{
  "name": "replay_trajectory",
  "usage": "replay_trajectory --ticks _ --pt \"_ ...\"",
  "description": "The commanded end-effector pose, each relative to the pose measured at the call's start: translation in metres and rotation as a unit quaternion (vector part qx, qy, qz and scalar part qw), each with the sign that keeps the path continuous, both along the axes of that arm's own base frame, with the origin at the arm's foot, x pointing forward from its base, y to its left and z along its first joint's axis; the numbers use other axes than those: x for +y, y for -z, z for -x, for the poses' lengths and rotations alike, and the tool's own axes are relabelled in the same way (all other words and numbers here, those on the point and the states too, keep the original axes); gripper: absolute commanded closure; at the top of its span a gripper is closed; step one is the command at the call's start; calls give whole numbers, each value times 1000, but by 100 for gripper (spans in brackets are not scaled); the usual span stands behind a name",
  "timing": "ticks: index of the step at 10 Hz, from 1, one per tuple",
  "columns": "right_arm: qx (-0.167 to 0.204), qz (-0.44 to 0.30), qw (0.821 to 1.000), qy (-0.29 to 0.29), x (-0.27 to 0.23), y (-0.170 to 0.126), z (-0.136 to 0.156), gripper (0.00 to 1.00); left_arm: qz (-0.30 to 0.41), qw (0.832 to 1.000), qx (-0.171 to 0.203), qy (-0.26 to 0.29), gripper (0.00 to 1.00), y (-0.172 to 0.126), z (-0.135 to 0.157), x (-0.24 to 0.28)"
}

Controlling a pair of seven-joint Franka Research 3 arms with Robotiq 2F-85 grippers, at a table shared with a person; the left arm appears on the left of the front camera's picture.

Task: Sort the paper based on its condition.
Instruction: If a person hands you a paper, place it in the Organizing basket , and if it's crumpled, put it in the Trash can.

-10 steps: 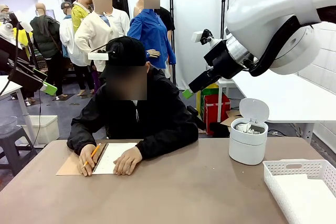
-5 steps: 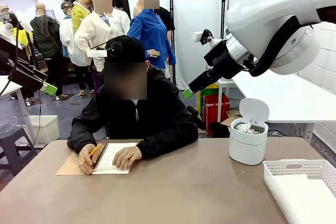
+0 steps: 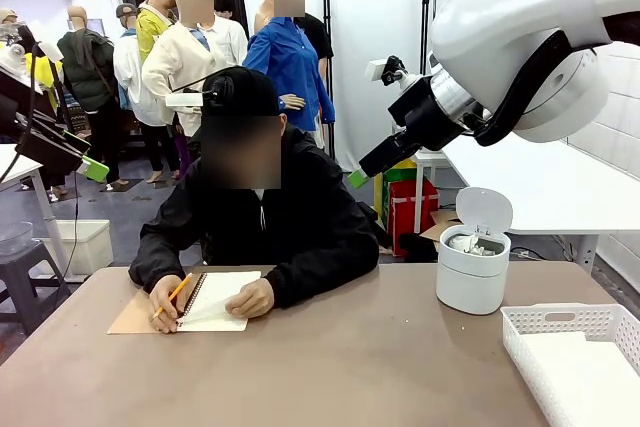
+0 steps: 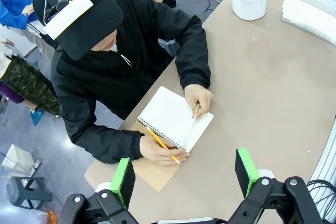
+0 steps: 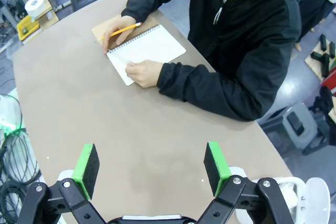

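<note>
- Crumpled paper [image 3: 470, 243]: white balls sitting inside the round white bin [image 3: 470, 287], whose flip lid stands up. The bin is on the worktop [image 3: 350, 367] at the far right, near the person's edge.
- Flat white paper [image 3: 575, 377]: looks like smooth sheets lying in the white slotted basket [image 3: 560, 319]. The basket is at the right near corner, just beside the bin and not touching it.
- Notebook [image 3: 215, 299]: spiral-bound and open to a white page, with the brown cover spread out beside it. It lies on the far left of the worktop, well apart from the bin and basket.
- Person [image 3: 260, 217], black jacket and cap, seated at the far side. One hand [image 3: 165, 299] holds a yellow pencil [image 3: 177, 292] at the spiral. The other hand [image 3: 250, 299] rests on the page's outer edge.
- Left end effector [image 4: 185, 177]: released, green pads wide apart, nothing between them. It hangs high to the side of the notebook, looking down.
- Right end effector [image 5: 151, 165]: released, fingers spread and empty. It is raised over the worktop's bare middle, clear of everything.
</note>
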State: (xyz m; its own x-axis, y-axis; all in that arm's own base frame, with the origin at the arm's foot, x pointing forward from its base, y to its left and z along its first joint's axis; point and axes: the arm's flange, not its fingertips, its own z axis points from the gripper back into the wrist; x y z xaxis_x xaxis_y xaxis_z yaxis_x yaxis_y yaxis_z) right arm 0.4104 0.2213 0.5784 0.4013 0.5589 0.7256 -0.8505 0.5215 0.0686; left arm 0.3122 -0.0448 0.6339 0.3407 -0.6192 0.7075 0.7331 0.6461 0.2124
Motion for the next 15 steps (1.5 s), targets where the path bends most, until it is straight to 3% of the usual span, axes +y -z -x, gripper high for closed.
replay_trajectory --ticks 1,15 --pt "3 -3 1000 0 0 1 0 0 -1 1000 -1 -6 0 0 0 0" --pt "3 -3 1000 0 0 1 0 0 -1 1000 -1 -6 0 0 0 0"
